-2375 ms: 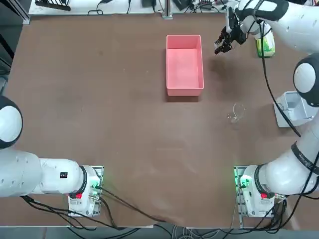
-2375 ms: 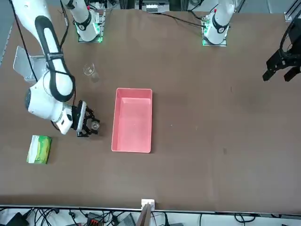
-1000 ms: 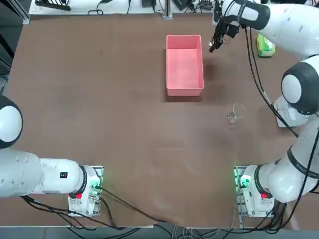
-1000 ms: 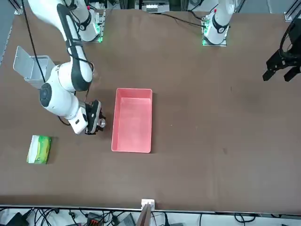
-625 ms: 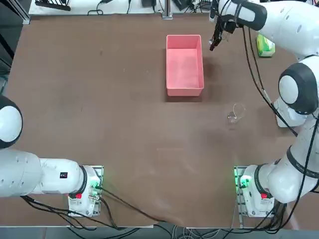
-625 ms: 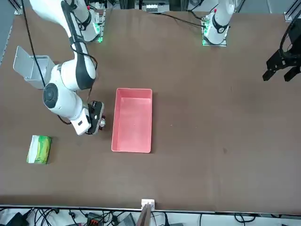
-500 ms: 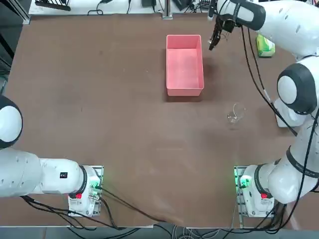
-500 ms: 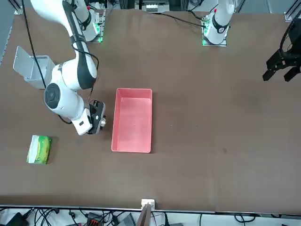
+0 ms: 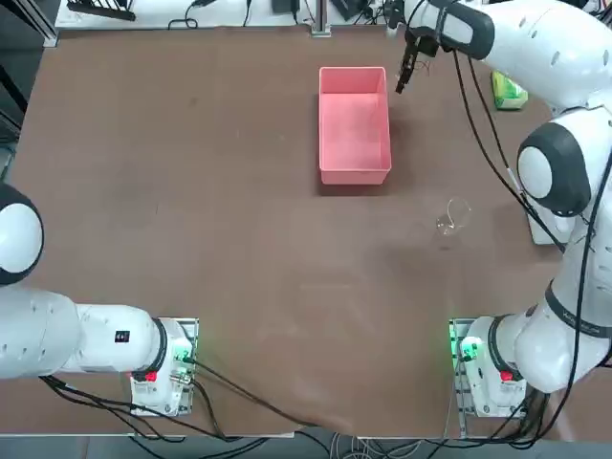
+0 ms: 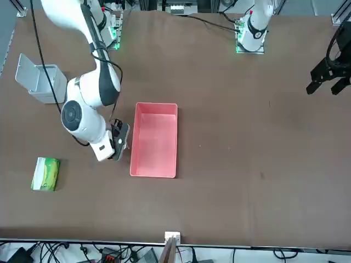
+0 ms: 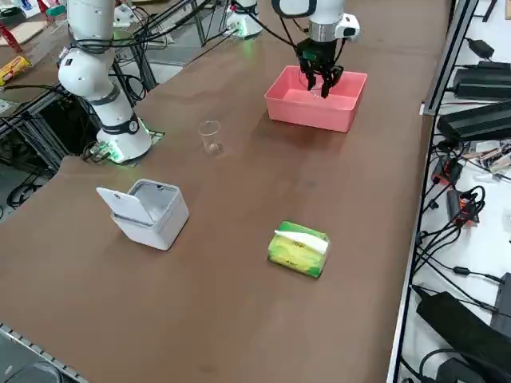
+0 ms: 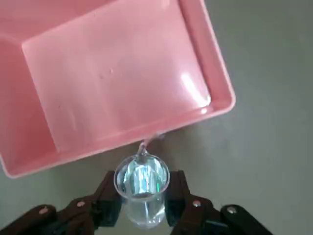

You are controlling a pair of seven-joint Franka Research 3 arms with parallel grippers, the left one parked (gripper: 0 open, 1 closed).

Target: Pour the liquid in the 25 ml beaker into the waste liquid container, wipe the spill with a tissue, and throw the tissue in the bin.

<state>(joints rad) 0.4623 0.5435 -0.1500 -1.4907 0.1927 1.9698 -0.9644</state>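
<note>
On the desk (image 9: 191,191), the waste liquid container (image 9: 354,122) lies far-centre; the larger beaker (image 9: 453,217) nearer-right; the tissue pack (image 9: 508,88) far-right, beyond the bin (image 11: 148,211).

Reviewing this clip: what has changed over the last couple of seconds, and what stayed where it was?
The right gripper, gripping the 25 ml beaker throughout, carried it from above the table to the far end of the waste liquid container, at its wall. The container, larger beaker, bin and tissue pack stayed put.
</note>
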